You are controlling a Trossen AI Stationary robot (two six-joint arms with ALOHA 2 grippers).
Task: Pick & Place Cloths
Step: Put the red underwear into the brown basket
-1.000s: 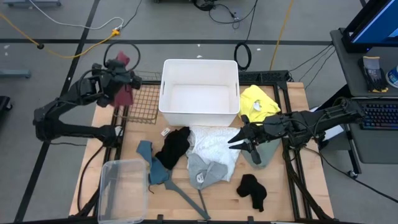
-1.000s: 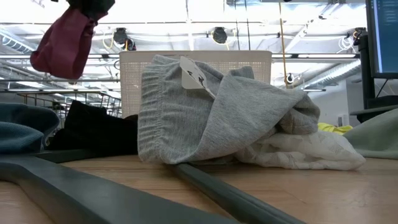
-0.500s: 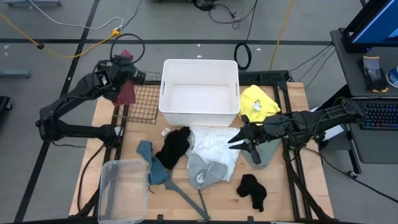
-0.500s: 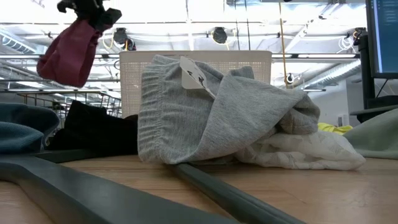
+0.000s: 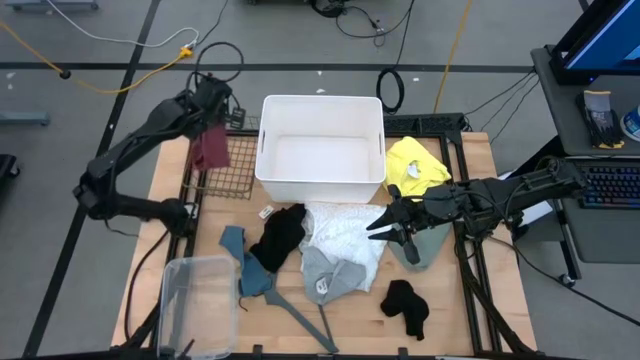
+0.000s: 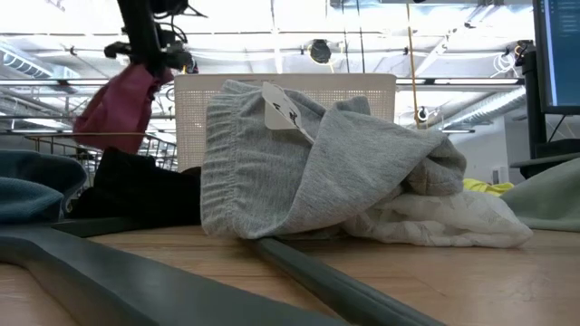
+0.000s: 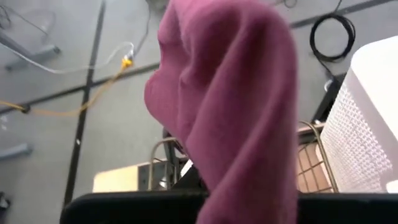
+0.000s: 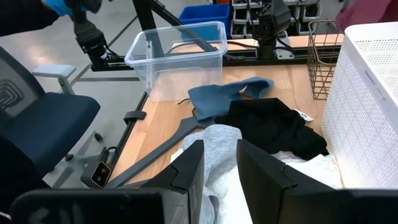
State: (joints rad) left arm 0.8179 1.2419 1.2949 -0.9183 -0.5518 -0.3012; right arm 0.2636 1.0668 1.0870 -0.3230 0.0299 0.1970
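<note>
The white bin stands at the back of the surface. The left hand, clamped on the maroon cloth, hangs just beside it; the right hand, narrowly parted, hovers empty over the lacy white cloth.

Evenly and brightly lit from overhead, with strip lights glaring white across the ceiling in the low view and only soft, short shadows under the white bin from above. Blurred by closeness: the maroon cloth filling the left wrist view, and the grey hanger along the low view's foreground. Slightly bent at the edges in the right wrist view.
</note>
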